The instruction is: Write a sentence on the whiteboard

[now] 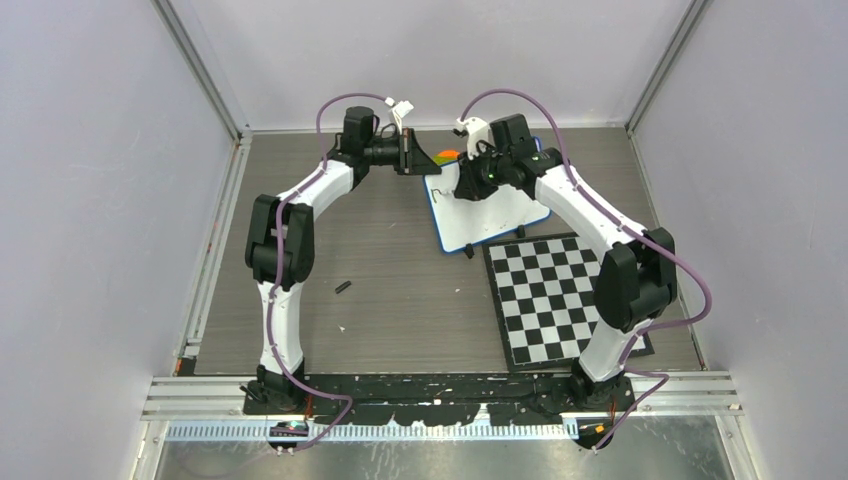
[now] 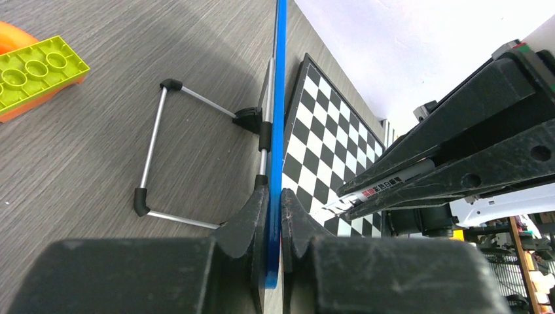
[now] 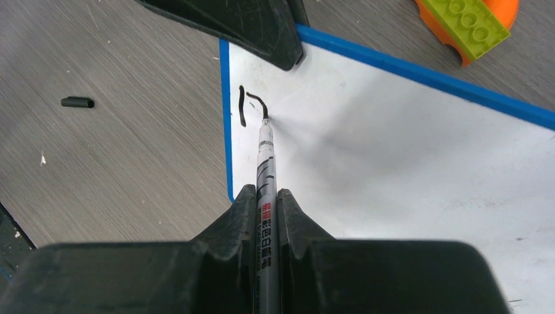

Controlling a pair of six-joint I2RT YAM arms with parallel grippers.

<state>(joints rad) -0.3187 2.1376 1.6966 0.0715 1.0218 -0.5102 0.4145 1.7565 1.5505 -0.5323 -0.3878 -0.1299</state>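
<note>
Top view: whiteboard (image 1: pixel 505 215) is seen between both sets of fingers.
Left wrist: left fingers (image 2: pixel 243 226) are closed on its blue rim; a firm hold is advised.
Right wrist: marker (image 3: pixel 267 170) is clamped in right fingers (image 3: pixel 237 219), its tip touching the barely begun sentence (image 3: pixel 243 104) just ahead; light, even pressure is advised.

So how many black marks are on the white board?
2: an upright stroke by the board's blue rim, and a curved one beside it, touching the pen tip. More may be hidden.
</note>
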